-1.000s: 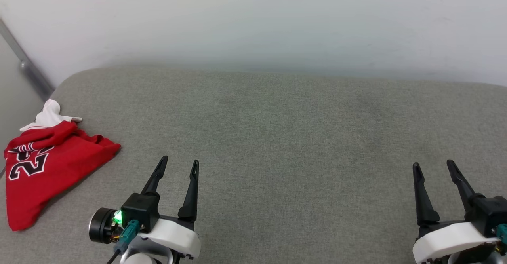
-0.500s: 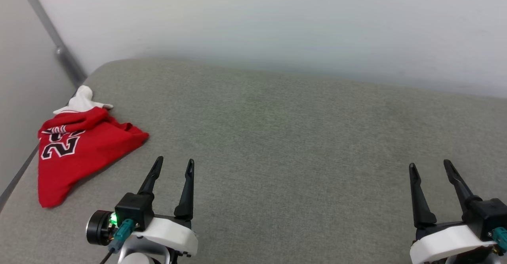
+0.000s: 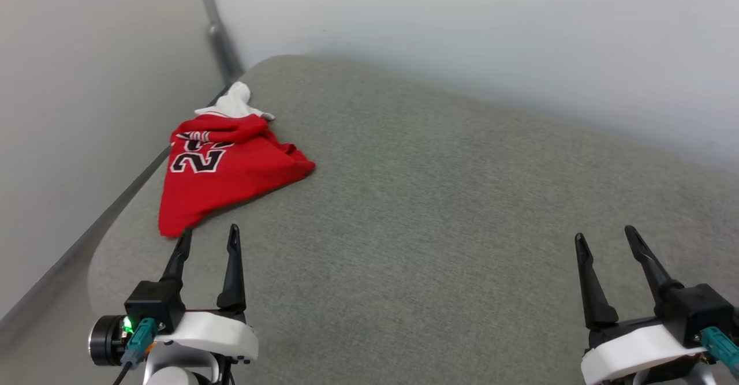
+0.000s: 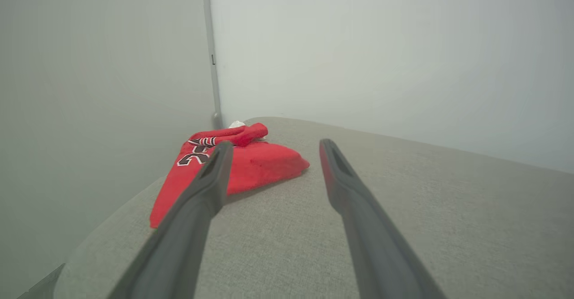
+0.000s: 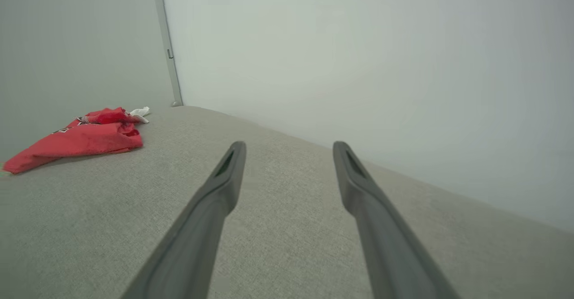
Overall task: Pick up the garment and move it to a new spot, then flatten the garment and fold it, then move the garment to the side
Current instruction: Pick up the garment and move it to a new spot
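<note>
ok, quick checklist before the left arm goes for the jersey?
1. Left gripper open and empty: ok.
2. Right gripper open and empty: ok.
3. Garment fully in the head view, near the left edge of the grey padded surface: ok.
4. Garment lying flat: not ok, it is bunched up.
5. Gap between the left fingertip and the garment's near corner: ok, they are not touching.
6. No other thing lying between left gripper and garment: ok.
</note>
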Motion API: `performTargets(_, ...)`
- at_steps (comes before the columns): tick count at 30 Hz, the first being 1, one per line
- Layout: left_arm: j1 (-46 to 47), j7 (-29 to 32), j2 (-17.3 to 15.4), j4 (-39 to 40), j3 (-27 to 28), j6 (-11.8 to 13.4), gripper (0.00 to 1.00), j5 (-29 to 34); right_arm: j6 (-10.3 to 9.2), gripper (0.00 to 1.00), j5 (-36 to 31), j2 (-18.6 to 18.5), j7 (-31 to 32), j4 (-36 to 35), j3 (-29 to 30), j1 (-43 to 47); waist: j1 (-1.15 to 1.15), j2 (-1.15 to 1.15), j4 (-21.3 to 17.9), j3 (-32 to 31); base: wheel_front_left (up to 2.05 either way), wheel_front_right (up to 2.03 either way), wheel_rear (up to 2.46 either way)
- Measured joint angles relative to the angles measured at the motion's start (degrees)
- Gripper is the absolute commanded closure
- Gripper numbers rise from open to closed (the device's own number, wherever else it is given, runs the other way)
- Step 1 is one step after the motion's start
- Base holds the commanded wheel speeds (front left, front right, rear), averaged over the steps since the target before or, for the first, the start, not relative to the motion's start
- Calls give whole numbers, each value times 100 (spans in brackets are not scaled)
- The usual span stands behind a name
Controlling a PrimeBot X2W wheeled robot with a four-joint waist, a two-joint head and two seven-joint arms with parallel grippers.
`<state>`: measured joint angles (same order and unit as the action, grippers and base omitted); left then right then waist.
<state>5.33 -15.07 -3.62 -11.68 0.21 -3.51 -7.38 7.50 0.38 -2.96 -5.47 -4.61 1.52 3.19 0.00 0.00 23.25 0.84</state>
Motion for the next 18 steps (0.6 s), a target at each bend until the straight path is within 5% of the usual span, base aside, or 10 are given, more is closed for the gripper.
performTargets(8, -7, 0, 21, 158, 224, 7, 0, 2, 0, 0, -48, 1, 104, -145, -188, -154, 0, 0, 652, 93, 0, 0, 0)
performTargets(18, -1, 0, 56, 298, 314, 18, 0, 1, 0, 0, -200, 4, 290, -238, -355, -481, 0, 0, 788, 443, 0, 0, 0)
